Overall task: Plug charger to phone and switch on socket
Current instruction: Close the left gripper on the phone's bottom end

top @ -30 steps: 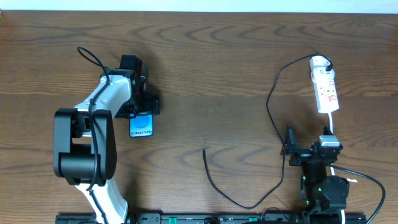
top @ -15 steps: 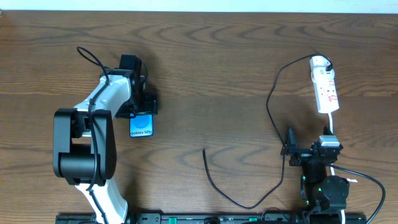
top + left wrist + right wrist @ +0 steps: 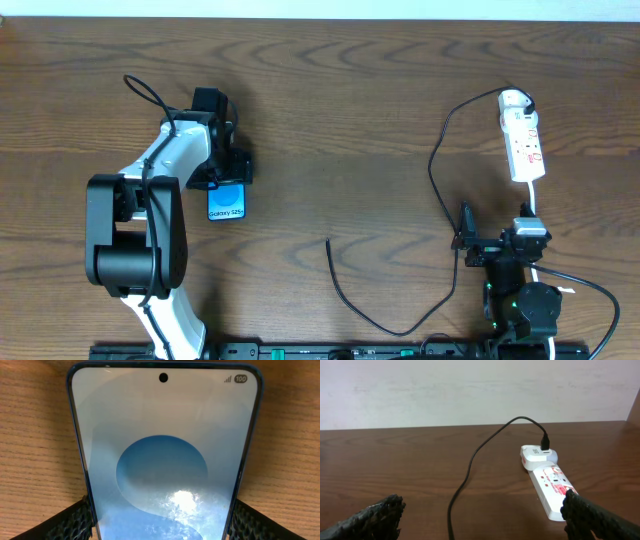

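The phone (image 3: pixel 227 204) lies screen up on the table's left side, its blue screen filling the left wrist view (image 3: pixel 165 460). My left gripper (image 3: pixel 226 172) is shut on the phone, one finger pressed to each long edge (image 3: pixel 162 522). The socket (image 3: pixel 523 140) is a white power strip at the far right, also in the right wrist view (image 3: pixel 551 487). The charger's black cable (image 3: pixel 437 170) runs from its plug in the strip's far end (image 3: pixel 546 442) down to a loose tip (image 3: pixel 329 241) at table centre. My right gripper (image 3: pixel 497 237) is open and empty, short of the strip (image 3: pixel 482 522).
The strip's thick white cord (image 3: pixel 533 200) runs down past my right arm to the front edge. The black cable loops near the front edge (image 3: pixel 400 330). A pale wall (image 3: pixel 470 390) stands behind the table.
The phone and my left gripper have not shifted. The right arm, cable and power strip have not moved.
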Controlling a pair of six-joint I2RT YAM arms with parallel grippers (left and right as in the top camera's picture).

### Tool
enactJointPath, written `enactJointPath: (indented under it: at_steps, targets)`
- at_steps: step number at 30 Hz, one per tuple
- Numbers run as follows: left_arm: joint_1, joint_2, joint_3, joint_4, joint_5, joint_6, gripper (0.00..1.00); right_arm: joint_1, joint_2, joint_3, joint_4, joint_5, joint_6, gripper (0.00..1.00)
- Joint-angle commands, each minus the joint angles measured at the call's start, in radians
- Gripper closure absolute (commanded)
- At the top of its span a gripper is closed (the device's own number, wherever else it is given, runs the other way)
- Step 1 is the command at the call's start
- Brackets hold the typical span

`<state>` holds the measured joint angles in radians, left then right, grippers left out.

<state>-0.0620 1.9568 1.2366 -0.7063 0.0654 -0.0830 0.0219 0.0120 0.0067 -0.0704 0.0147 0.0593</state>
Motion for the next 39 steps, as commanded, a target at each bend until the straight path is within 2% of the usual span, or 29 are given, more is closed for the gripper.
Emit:
enactJointPath:
  at_steps: [1,23,39]
  targets:
    - [-0.002,0.017,-0.024,0.001,0.001,-0.009,0.18,0.006,-0.007,-0.001,-0.004,-0.002,-0.011,0.01]
    - [-0.002,0.017,-0.024,0.001,0.001,-0.009,0.18,0.006,-0.007,-0.001,-0.004,-0.002,-0.012,0.01]
    - [-0.002,0.017,-0.024,0.001,0.001,-0.009,0.28,0.006,-0.007,-0.001,-0.004,-0.002,-0.012,0.01]
